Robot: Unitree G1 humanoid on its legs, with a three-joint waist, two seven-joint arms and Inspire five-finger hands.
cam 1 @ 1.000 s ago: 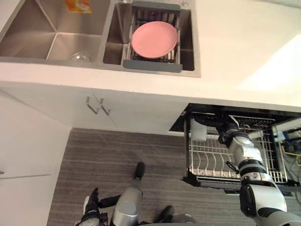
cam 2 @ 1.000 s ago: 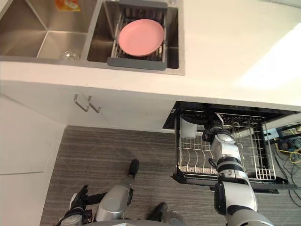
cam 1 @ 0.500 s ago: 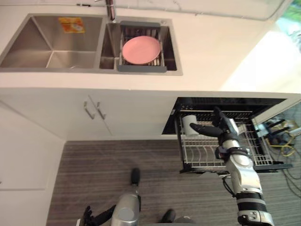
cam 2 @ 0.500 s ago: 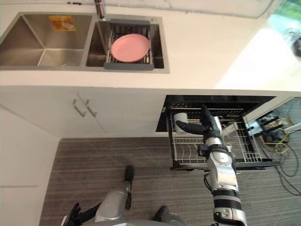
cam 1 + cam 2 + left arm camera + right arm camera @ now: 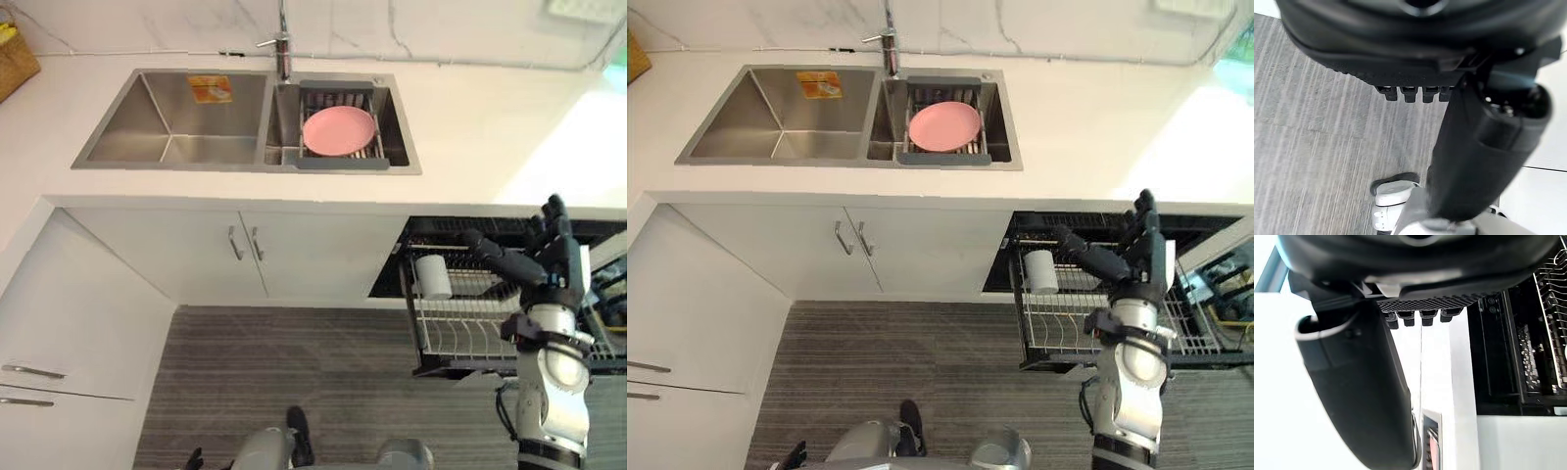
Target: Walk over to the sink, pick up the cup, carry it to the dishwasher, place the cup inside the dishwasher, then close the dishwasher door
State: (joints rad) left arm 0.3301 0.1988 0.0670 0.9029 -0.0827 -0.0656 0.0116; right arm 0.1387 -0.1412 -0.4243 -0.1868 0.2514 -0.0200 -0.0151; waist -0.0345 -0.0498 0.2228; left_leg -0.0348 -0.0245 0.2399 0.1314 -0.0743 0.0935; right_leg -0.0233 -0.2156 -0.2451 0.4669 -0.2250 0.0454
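Grey striped floor (image 5: 1312,147) lies below the left hand (image 5: 1400,54), which hangs low with fingers straight and empty. Steel sink (image 5: 167,122) is set in the white bench (image 5: 470,127) well to the left of the right hand (image 5: 554,259), with a pink plate (image 5: 339,129) on a grey rack (image 5: 336,163) across its right basin. White cup (image 5: 432,277) sits in the left corner of the pulled-out dishwasher rack (image 5: 460,333), just left of the right hand's thumb and apart from it; right hand is raised over the rack, fingers straight and spread, holding nothing.
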